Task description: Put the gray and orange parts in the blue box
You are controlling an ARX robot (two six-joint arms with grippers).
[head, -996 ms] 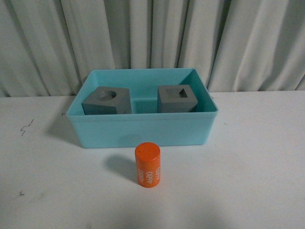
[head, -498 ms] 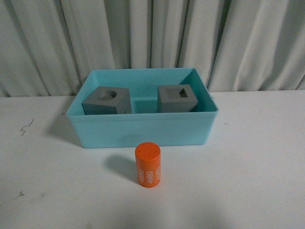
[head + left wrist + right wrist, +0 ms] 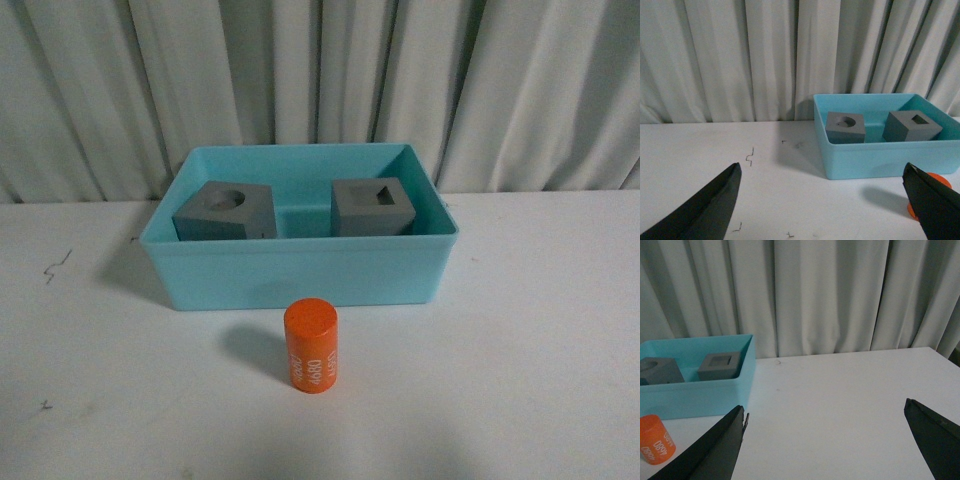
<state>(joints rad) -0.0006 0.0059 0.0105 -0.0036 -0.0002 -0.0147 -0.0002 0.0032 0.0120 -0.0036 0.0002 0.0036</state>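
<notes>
the cubes [image 3: 225,212] lie in the box [image 3: 300,241]; the cylinder [image 3: 311,345] stands outside, just past the right finger of the left gripper [image 3: 821,170] and near the left finger of the right gripper [image 3: 824,406]. both spread wide and empty, likely ready for its pickup.

The table [image 3: 540,350] lies before me with the box [image 3: 300,275] on it at twelve o'clock. Inside the box sit two cubes, apart from each other: one cube [image 3: 225,212] at nine o'clock, the other cube [image 3: 371,207] at three. The cylinder [image 3: 311,346] stands upright on the table outside the box, at its six o'clock, near the front wall. A curtain [image 3: 320,80] hangs behind the box.
</notes>
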